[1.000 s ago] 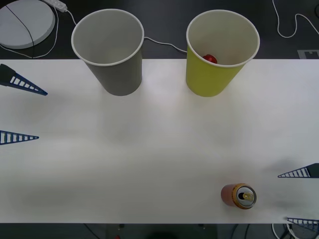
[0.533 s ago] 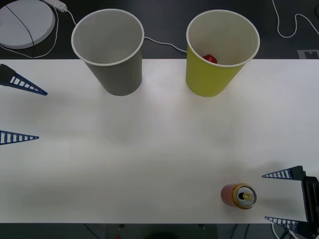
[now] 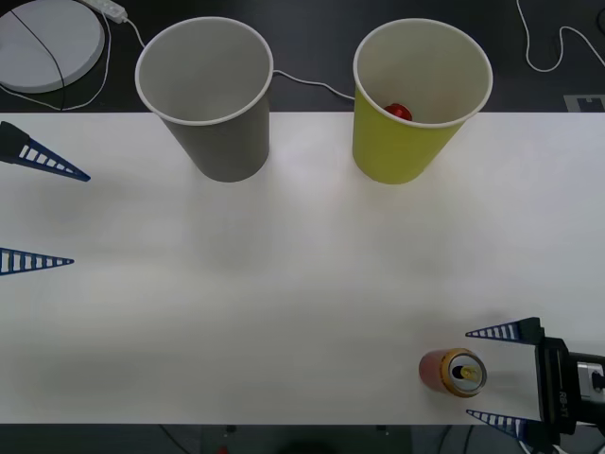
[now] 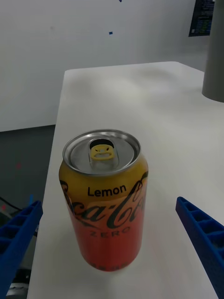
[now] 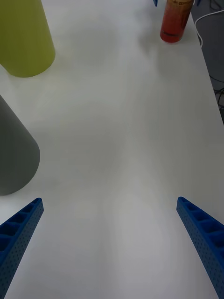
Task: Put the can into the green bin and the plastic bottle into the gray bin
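The right tool (image 3: 492, 375), fingers apart, has slid in from three o'clock to bracket the upright can (image 3: 453, 372) near the table's (image 3: 284, 303) five o'clock edge, so closing seems next; left tool (image 3: 38, 213) parked, apart

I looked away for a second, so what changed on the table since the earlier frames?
The right claw slid in from the table's right edge toward the can; its open fingers now stand on either side of the can without closing on it. The can, green bin, gray bin and left claw stayed put.
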